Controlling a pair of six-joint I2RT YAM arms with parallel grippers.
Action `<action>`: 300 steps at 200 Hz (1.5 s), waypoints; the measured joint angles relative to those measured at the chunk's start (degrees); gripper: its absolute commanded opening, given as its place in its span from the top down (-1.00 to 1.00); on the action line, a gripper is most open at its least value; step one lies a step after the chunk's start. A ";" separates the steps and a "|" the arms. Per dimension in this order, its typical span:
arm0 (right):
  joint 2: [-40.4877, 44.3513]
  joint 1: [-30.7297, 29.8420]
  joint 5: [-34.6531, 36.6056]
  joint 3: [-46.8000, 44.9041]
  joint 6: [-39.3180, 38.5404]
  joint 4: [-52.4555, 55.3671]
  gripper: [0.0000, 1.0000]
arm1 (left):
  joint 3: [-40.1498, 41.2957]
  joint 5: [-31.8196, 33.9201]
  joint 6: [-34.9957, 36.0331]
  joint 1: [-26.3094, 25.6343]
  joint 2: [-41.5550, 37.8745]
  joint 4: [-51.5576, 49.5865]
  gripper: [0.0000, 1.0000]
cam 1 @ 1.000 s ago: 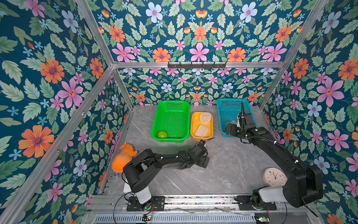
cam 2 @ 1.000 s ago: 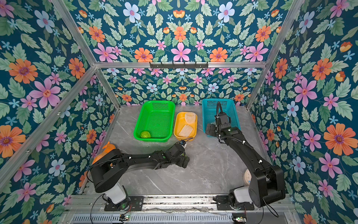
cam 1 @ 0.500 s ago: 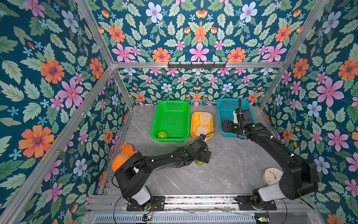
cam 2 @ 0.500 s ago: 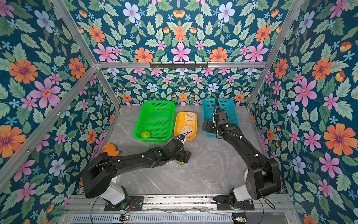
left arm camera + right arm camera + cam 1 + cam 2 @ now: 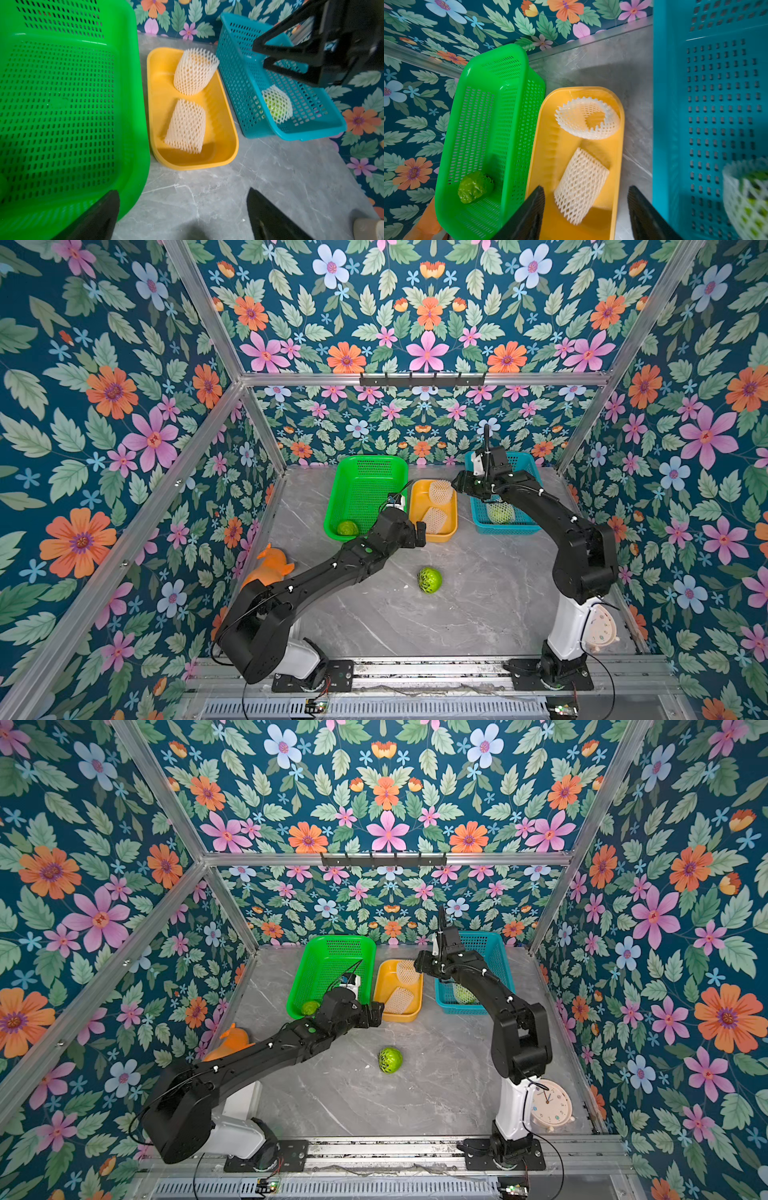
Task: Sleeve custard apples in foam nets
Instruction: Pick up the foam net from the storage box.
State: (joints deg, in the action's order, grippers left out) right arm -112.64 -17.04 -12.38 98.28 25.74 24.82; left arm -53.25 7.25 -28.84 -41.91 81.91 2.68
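One bare custard apple (image 5: pixel 429 580) lies on the grey table, nearer than the baskets. A second custard apple (image 5: pixel 475 186) sits in the green basket (image 5: pixel 365 472). A third custard apple (image 5: pixel 277 106), wrapped in a foam net, lies in the blue basket (image 5: pixel 524 526). Two empty foam nets (image 5: pixel 195 71) (image 5: pixel 186 125) lie in the yellow tray (image 5: pixel 226 160). My left gripper (image 5: pixel 182 207) is open and empty, high over the table by the tray's near end. My right gripper (image 5: pixel 586 207) hangs open above the tray, with nothing between its fingers.
An orange plush toy (image 5: pixel 272 566) lies by the left wall. A round clock (image 5: pixel 550 1106) stands by the right arm's base. The three containers stand in a row along the back wall, and a hook rail (image 5: pixel 422 379) runs above them.
My left gripper has drawn away from the bare custard apple toward the yellow tray, leaving the fruit on the table. My right gripper has swung left from the blue basket, and its jaws have narrowed.
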 measured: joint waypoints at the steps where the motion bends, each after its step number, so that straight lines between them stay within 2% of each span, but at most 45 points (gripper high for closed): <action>1: -0.46 -0.04 -0.09 0.52 0.02 0.17 -0.18 | 0.00 -0.02 0.13 0.22 -0.04 0.11 -0.99; 38: -9.03 -0.52 0.15 10.12 0.87 3.85 -0.08 | 0.46 -0.33 0.39 5.16 0.00 2.95 -0.99; 71: -13.25 -0.79 3.85 14.45 0.98 7.15 0.00 | 2.51 -1.57 0.15 5.53 -0.92 4.42 -0.99; 112: -18.34 -0.79 5.16 21.29 0.52 10.16 0.13 | 3.52 -1.40 -0.76 5.84 -2.23 4.57 -0.99; 124: -20.26 -0.81 5.46 24.00 0.39 11.50 0.23 | 3.52 -1.40 -0.76 5.81 -2.60 4.55 -0.99; 171: -25.09 -0.83 5.49 31.10 -0.02 14.78 0.99 | 3.52 -0.98 -0.74 5.81 -3.78 4.57 -0.99; 188: -24.81 -0.83 5.44 31.10 -0.04 14.88 1.00 | 3.65 -0.74 -0.74 5.81 -4.13 4.57 -0.99; 215: -21.11 -0.85 5.16 26.91 -0.44 14.16 1.00 | 3.82 -0.24 -0.74 5.81 -4.26 4.57 -0.99; 246: -11.54 -1.60 4.96 16.46 -1.27 9.16 1.00 | 3.82 -0.48 -0.81 6.34 -4.28 5.01 -0.99; 270: -2.91 -2.95 4.48 6.32 -3.78 3.48 1.00 | 3.89 -2.93 -2.78 7.82 -4.59 6.47 -0.95; 300: 7.45 -6.01 5.14 -7.04 -8.74 -4.76 1.00 | 4.17 -8.37 -5.18 8.63 -4.79 10.01 -0.81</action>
State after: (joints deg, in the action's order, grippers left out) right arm -105.19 -23.05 -7.25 91.24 16.99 20.05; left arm -49.08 -1.13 -34.02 -33.28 77.12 12.69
